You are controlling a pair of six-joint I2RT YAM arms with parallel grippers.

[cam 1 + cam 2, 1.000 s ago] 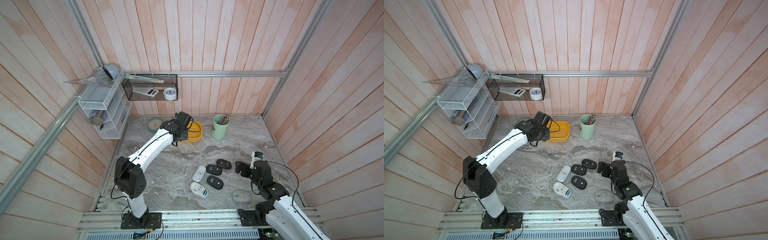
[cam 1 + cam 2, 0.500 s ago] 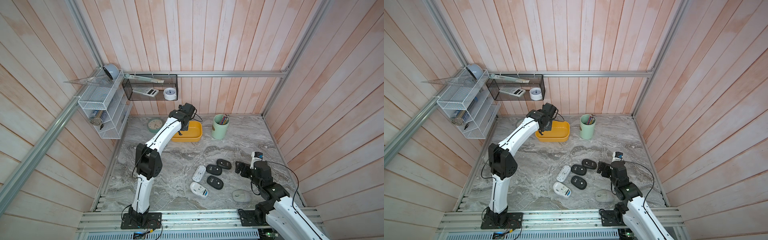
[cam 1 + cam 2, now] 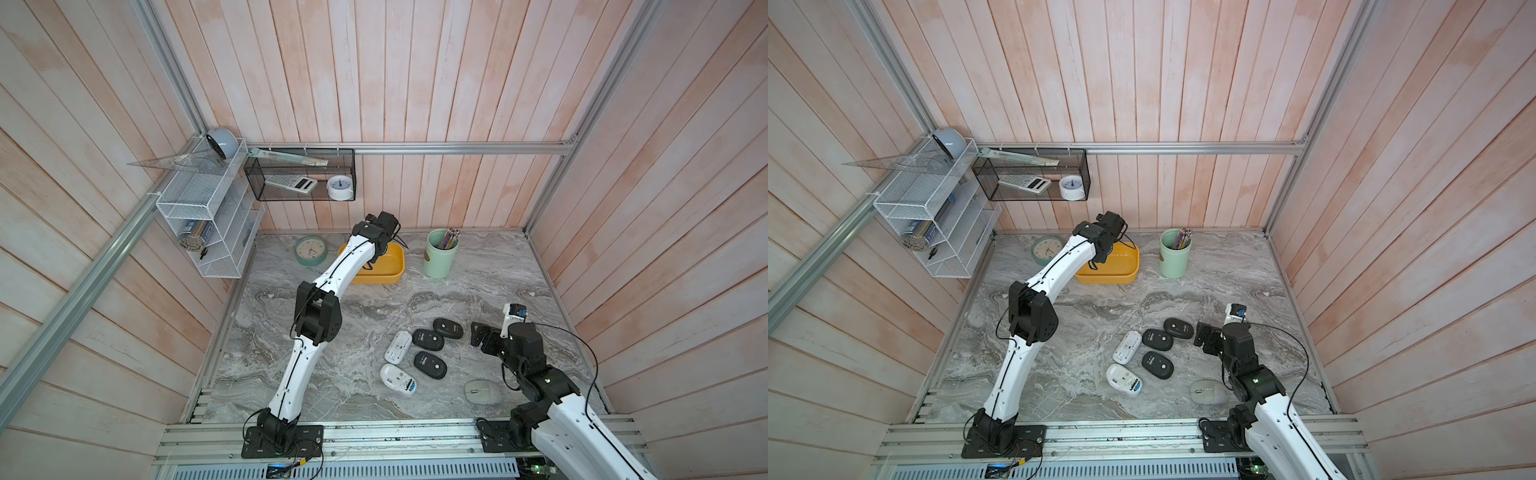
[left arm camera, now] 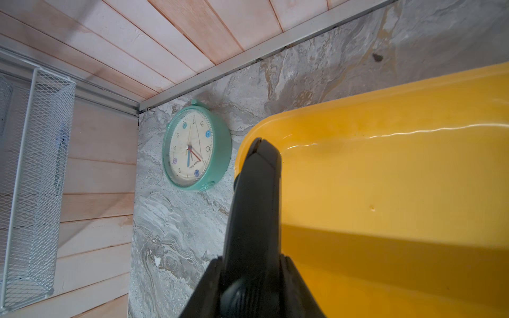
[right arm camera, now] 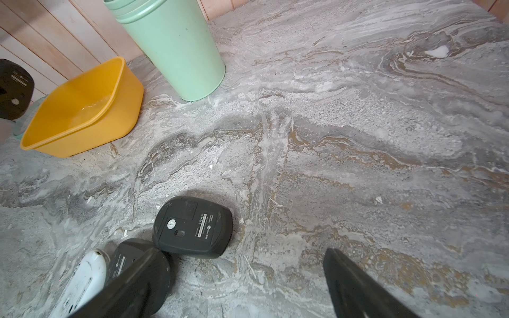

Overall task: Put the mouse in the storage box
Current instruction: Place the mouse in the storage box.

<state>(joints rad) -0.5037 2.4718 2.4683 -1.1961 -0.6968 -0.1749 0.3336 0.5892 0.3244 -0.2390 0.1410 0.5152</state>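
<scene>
Six mice lie in a loose cluster on the marble table (image 3: 374,307), well apart from the storage box (image 3: 386,277), on its side toward the robot's bases. One black mouse (image 3: 448,328) lies belly up. In the right wrist view this black mouse (image 5: 192,225) shows a white label with print too small to read. With it are a second black mouse (image 3: 428,339), a third black mouse (image 3: 430,365), a white mouse (image 3: 398,347), a white mouse with a blue patch (image 3: 397,380) and, farthest from the box, a grey mouse (image 3: 483,392).

The box, a shallow yellow tub, sits at the back of the table near the wooden wall. The left arm (image 3: 345,266) crosses its corner in both top views and hides that part. The left gripper (image 4: 260,144) hangs over that corner, fingers closed on another black mouse.

The right gripper (image 5: 242,252) is low at the cluster, well apart from the box and facing it, fingers spread wide. One finger (image 5: 143,272) overlaps the second black mouse; I cannot tell whether they touch.

A mint-green cup (image 3: 440,259) of coloured pencils stands just beside the box on the right arm's side. A green clock (image 4: 192,146) lies face up just beside its other end. The clock's numerals are readable, its small red print is not.

Above the box a black mesh basket (image 3: 299,195) on the wall holds a calculator (image 3: 291,184) and a small white clock (image 3: 340,188).
</scene>
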